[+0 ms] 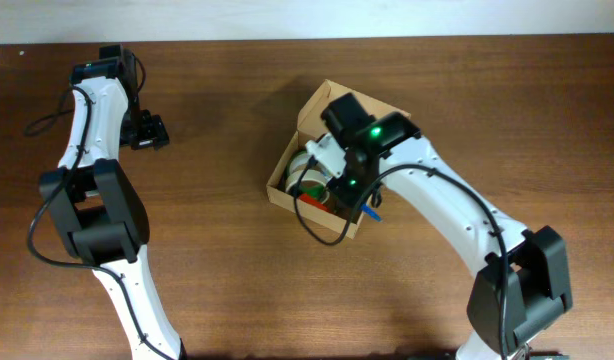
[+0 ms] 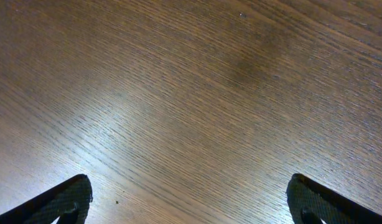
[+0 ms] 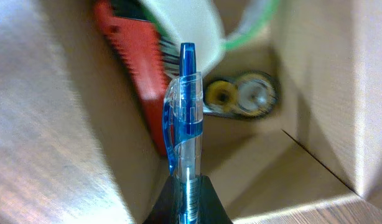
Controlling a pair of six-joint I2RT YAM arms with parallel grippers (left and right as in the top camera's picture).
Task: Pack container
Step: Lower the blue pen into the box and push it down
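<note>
The right tool (image 3: pixel 186 198) is clamped on the lower barrel of a blue pen (image 3: pixel 183 118), which lies crosswise between its fingers, clip end leading; the pen lies roughly level above the container (image 3: pixel 315 87), the tan box lying open near the middle of the surface (image 2: pixel 178 93). Beneath the pen's end lie a red toothed item (image 3: pixel 132 62), a white tape roll (image 3: pixel 185 22) and a small yellow-wheeled dispenser (image 3: pixel 241 96); the free floor appears to lie toward the right end wall. The step in hand looks like setting the pen inside; done well, the arm would lower the pen flat into that gap before letting go, so that it neither props on the roll nor sticks out past the rim. The left tool (image 2: pixel 191 202) hangs spread wide over bare wood, well apart from the box, holding nothing.
</note>
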